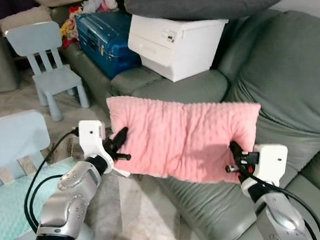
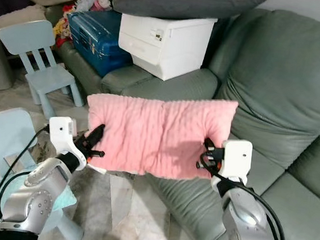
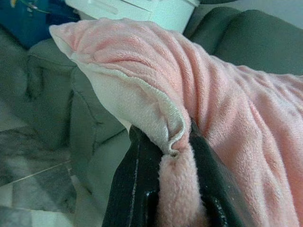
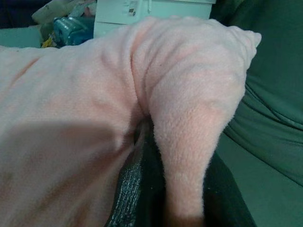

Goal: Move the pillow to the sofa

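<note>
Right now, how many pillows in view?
2. Pink pillow held between left pincer and right pincer; grey pillow atop white box. Others may be hidden.

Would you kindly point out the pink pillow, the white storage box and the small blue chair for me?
pink pillow (image 1: 181, 136), left eye view, middle of its front face.
white storage box (image 1: 175, 45), left eye view, its front side wall.
small blue chair (image 1: 59, 78), left eye view, its seat.

Home living room: sofa (image 1: 299, 82), child's chair (image 1: 49, 67)
</note>
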Tool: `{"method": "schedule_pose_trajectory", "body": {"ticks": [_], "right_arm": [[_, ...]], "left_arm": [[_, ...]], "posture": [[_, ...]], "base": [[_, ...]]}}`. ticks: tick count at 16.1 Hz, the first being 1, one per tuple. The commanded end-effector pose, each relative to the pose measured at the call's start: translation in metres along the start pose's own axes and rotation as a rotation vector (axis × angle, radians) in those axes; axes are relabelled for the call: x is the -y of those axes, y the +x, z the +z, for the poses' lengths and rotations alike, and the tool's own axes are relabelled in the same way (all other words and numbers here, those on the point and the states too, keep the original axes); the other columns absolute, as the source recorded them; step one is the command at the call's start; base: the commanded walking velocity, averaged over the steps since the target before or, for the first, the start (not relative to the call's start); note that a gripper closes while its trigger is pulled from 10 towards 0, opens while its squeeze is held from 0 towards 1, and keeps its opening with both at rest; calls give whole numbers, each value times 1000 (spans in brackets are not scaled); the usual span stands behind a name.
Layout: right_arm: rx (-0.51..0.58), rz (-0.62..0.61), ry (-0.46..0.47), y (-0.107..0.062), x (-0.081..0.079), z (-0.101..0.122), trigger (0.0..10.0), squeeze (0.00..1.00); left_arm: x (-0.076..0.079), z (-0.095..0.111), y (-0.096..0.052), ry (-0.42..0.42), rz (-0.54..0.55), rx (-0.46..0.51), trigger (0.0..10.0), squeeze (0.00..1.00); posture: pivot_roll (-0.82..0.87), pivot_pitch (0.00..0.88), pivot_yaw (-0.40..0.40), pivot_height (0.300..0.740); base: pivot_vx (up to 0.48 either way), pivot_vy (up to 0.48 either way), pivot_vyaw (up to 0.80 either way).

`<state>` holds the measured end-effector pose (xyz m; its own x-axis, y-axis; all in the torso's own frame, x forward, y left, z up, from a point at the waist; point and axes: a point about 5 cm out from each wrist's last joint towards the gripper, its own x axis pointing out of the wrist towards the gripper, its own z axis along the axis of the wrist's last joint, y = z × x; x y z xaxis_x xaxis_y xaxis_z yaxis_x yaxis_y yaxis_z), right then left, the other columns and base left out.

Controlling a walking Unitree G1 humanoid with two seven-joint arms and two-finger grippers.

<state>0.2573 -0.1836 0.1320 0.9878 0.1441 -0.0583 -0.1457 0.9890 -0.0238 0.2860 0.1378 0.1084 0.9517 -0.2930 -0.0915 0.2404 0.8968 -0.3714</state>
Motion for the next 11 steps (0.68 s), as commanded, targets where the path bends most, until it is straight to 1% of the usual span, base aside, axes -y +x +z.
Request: {"method": "schedule_pose_trajectory", "body": {"ticks": [1,6,11], "right_arm": [[7,0,2,1,-1,3,10000,0],[5,-6,5,1,0,2,10000,0],[3,-10,6,1,2,3,10000,0]], "left_arm": [[2,6,4,6,-7,6,10000,0],[-1,3,4,10,10,-11,10000,0],[1,1,5,7,10,-19,10000,0]], "posture": [[-221,0,34,740],[-223,0,36,740],[-228,0,35,740]], "base": [[0,0,-788],[0,0,-788],[0,0,-784]]}}
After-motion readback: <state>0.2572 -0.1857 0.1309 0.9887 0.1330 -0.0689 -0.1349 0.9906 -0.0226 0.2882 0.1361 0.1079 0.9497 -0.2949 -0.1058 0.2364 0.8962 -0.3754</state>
